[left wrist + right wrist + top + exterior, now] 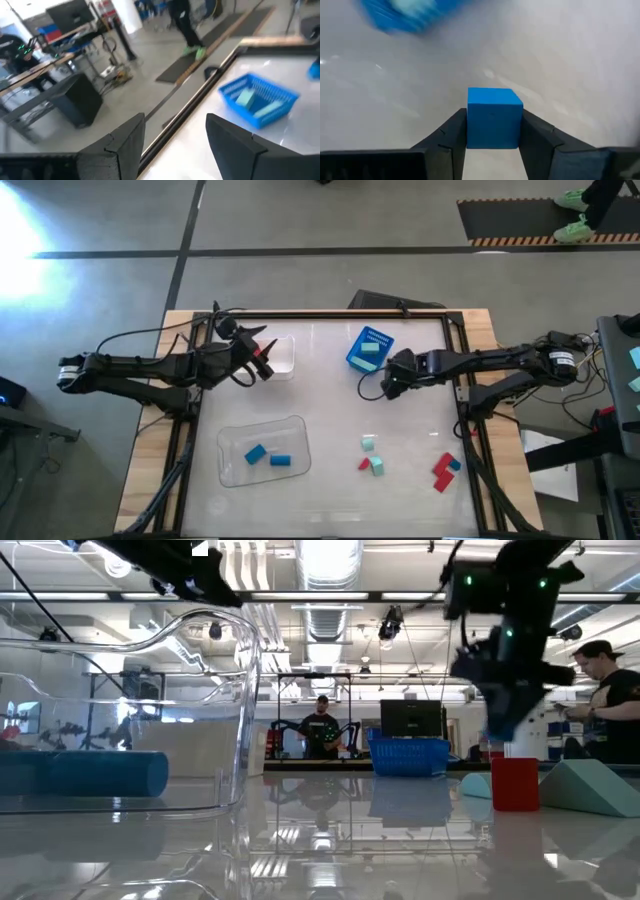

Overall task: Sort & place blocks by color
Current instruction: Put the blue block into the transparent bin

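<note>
Blue block sits pinched between the right gripper's fingers; the left gripper's fingers are spread, empty.

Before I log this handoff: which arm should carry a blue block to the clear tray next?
The left. The right gripper already clamps a blue block. The left gripper is open and empty, by the small tray.

grey concrete floor | striped black mat | ceiling ducts

high — straight down | low — table-level, facing room | wrists — close, forward; blue bin shared
</note>
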Tool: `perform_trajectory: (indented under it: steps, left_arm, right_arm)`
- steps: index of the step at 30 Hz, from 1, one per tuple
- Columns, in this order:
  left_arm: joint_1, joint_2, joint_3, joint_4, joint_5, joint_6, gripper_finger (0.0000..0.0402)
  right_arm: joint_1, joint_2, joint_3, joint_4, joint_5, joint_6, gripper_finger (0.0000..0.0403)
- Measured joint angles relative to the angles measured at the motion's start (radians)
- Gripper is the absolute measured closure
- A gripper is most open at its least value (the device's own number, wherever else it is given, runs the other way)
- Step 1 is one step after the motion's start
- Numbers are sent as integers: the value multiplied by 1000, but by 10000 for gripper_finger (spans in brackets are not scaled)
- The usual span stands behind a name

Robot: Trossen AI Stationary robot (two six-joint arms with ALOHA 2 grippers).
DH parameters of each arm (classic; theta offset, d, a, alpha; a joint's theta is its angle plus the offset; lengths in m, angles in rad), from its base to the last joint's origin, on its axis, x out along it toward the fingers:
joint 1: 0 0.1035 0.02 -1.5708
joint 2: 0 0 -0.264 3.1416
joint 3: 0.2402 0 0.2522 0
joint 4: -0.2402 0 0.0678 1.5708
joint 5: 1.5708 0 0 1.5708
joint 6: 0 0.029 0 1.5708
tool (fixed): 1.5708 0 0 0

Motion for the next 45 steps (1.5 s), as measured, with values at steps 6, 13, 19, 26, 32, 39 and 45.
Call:
perform_trajectory:
  steps: [6, 13, 19, 26, 32, 39, 45]
  left_arm:
    - [-67, 0, 0, 37, 44, -68, 207]
    - [-164, 30, -4, 103, 115, -184, 207]
    - [-237, 115, -6, 280, 174, -174, 207]
    - [-268, 244, -6, 486, 225, -157, 207]
    - [-275, 365, 1, 727, 285, -90, 207]
    - [-275, 454, 60, 769, 331, -17, 207]
    - [-270, 480, 95, 764, 337, -204, 190]
  right_arm:
    - [67, -69, -17, 340, 72, -257, 276]
    - [121, -73, -36, 756, -4, -625, 276]
    - [120, -43, -41, 1092, -308, -892, 276]
    - [120, -16, -52, 1362, -576, -1063, 276]
    - [119, -8, -76, 1448, -584, -1087, 276]
    - [119, -8, -92, 1449, -585, -1108, 276]
    - [125, -8, -97, 1378, -582, -1317, 276]
